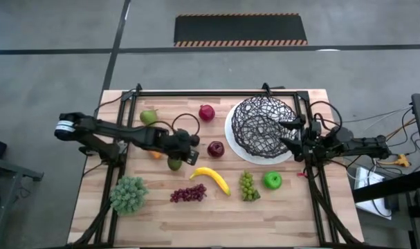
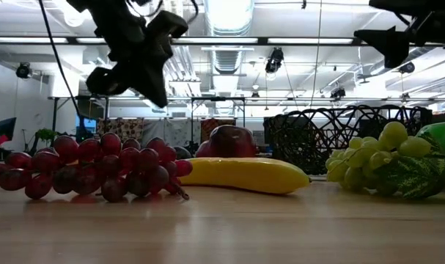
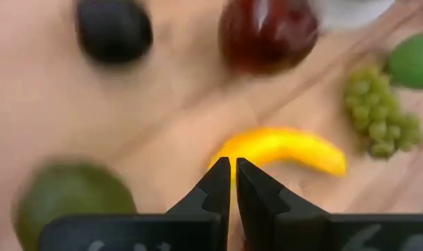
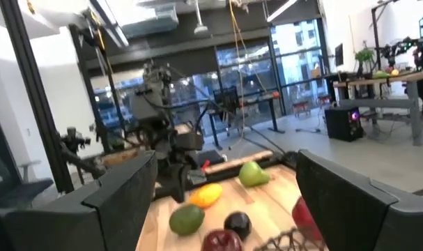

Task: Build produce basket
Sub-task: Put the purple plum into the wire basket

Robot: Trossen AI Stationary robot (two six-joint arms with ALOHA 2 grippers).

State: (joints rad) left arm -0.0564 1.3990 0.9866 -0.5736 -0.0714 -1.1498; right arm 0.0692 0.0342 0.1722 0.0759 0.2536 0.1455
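My left gripper (image 1: 194,156) (image 3: 232,167) is shut and empty, raised above the table between the avocado (image 1: 175,164) (image 3: 70,194) and the banana (image 1: 211,179) (image 3: 284,148). A red apple (image 1: 215,149) and a dark plum (image 3: 113,29) lie just beyond it. My right gripper (image 1: 287,134) (image 4: 225,178) is open and empty, held in the air over the right rim of the black wire basket (image 1: 261,126) (image 2: 339,136), which sits on its white plate. The green apple (image 1: 272,180), green grapes (image 1: 248,185), purple grapes (image 1: 187,194), pear (image 1: 149,116) and a red fruit (image 1: 207,112) rest on the table.
A frilly pale-green leafy bunch (image 1: 129,194) lies near the table's left near corner. A small orange piece (image 1: 156,155) lies under the left arm. Black frame rails (image 1: 216,93) run along the table's edges. Bare wood (image 1: 216,221) stretches along the near edge.
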